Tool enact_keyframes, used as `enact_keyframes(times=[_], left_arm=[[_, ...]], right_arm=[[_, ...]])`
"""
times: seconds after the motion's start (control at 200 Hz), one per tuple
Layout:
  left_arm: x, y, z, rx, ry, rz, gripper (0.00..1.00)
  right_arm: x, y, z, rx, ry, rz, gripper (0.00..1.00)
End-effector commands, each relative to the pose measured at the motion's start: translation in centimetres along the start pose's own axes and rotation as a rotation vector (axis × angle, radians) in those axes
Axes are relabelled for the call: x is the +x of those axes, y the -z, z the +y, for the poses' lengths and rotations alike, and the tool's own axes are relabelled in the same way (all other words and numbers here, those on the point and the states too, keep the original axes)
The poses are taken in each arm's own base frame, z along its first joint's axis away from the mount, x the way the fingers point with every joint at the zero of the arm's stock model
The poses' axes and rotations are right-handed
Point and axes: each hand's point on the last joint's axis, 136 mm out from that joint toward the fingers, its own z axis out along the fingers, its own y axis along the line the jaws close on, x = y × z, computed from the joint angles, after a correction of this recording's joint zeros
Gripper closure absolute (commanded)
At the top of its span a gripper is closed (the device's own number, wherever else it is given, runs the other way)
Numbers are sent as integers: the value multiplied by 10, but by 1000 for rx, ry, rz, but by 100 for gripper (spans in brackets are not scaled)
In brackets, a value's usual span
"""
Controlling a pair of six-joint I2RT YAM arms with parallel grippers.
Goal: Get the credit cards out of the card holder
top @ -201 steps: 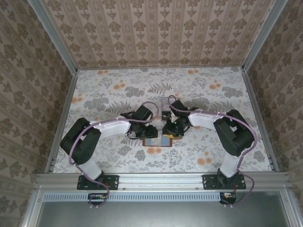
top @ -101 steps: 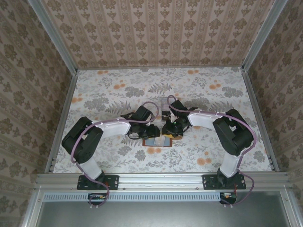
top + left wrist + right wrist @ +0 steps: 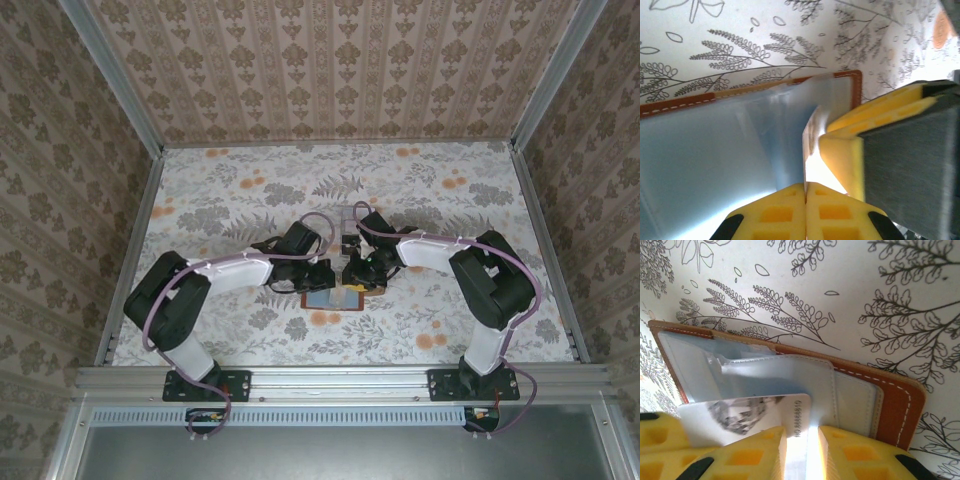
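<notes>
Card holder [image 3: 892, 390] is laid open on the floral table [image 3: 865, 300]. Left gripper [image 3: 805, 187] is clenched, apparently on one pale credit card [image 3: 755, 415] (part-drawn from its pocket). Right gripper [image 3: 801, 440] is held slightly parted over it. No card is judged fully removed.

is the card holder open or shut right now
Open: the card holder lies spread flat on the table, its grey-blue lining and pockets facing up, brown leather border showing around them.

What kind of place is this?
Probably a robot test booth, not a home: wallpapered panels box in a flowery table, and two robot arms are bolted to a metal rail.
</notes>
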Motion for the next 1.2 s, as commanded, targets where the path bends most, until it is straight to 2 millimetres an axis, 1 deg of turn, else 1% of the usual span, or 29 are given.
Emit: enact_keyframes(times=[0.0,0.165,0.345,0.385,0.48,0.59,0.615,0.655,0.775,0.85,1.025,1.19], left_arm=[[-1,17,6,-48,-18,-21,95],[-5,32,4,-70,-44,-35,96],[-11,41,0,-103,-109,-30,96],[-13,42,3,-127,-119,-25,97],[-23,48,-1,-163,-193,-31,98],[-37,49,-14,-136,-350,-39,98],[-40,50,-19,-129,-391,-38,99],[-46,51,-25,-124,-462,-33,99],[-62,56,-37,-169,-668,-2,100],[-74,58,-42,-208,-755,12,100],[-100,60,-66,-192,-979,6,100],[-115,63,-90,-153,-1180,-3,100]], right_arm=[[7,3,-8,51,-5,14,71],[3,16,3,36,17,-15,68],[-3,42,13,20,40,-69,67],[-4,47,13,18,44,-80,67],[-8,61,11,18,45,-106,66],[-16,72,6,5,39,-131,66],[-13,74,2,16,30,-118,66],[-15,79,-2,19,25,-122,66],[-20,92,-11,28,17,-143,66],[-23,101,-18,47,15,-156,66],[-29,122,-27,55,4,-188,66],[-29,138,-36,53,-16,-214,66]])
